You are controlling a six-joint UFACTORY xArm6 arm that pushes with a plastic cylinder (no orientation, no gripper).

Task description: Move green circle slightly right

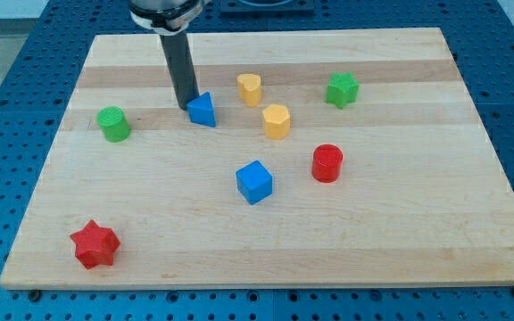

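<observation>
The green circle (112,123) is a short green cylinder standing at the view's left of the wooden board (418,241). My tip (186,107) is down on the board well to the right of the green circle, apart from it. The tip touches or nearly touches the left side of a blue triangle block (203,110). The dark rod rises from the tip to the arm's mount at the view's top.
A yellow heart-like block (249,88) and a yellow hexagon-like block (277,120) lie right of the blue triangle. A green star (341,89) is at upper right, a red cylinder (327,163) and a blue cube (254,182) mid-board, a red star (94,244) at lower left.
</observation>
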